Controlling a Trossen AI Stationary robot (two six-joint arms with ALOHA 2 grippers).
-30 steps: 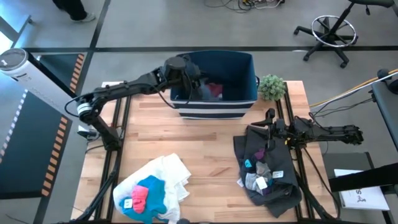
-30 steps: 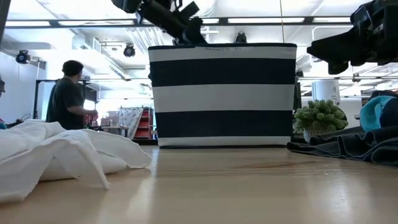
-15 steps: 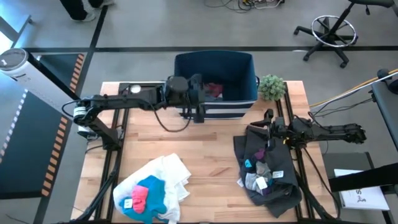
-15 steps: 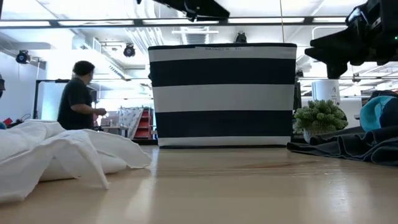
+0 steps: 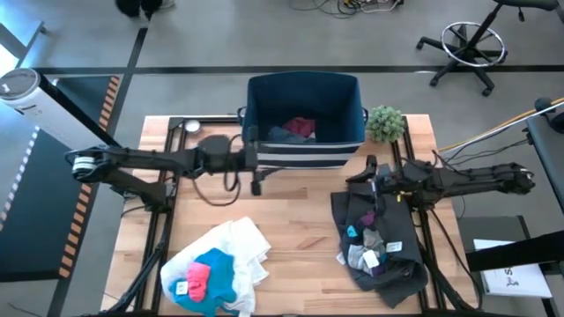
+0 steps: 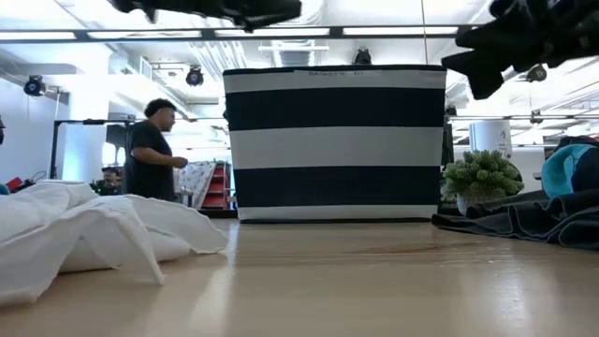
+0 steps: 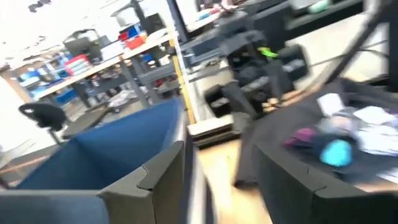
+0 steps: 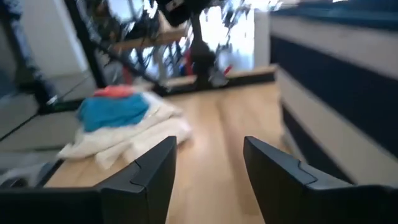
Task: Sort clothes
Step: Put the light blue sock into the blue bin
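Both claws empty and parted, the left claw (image 5: pixel 256 186) hangs before the navy bin (image 5: pixel 305 150), the right claw (image 5: pixel 374 167) above the dark grey garment (image 5: pixel 381 238), white garment (image 5: pixel 231 251) lying opposite, apparently between picks.

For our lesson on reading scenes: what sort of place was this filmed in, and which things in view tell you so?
Probably a robotics lab or workshop. A wooden table carries two robot arms, shelving with storage bins lines the background, and an office chair stands on a bare floor with loose cables.
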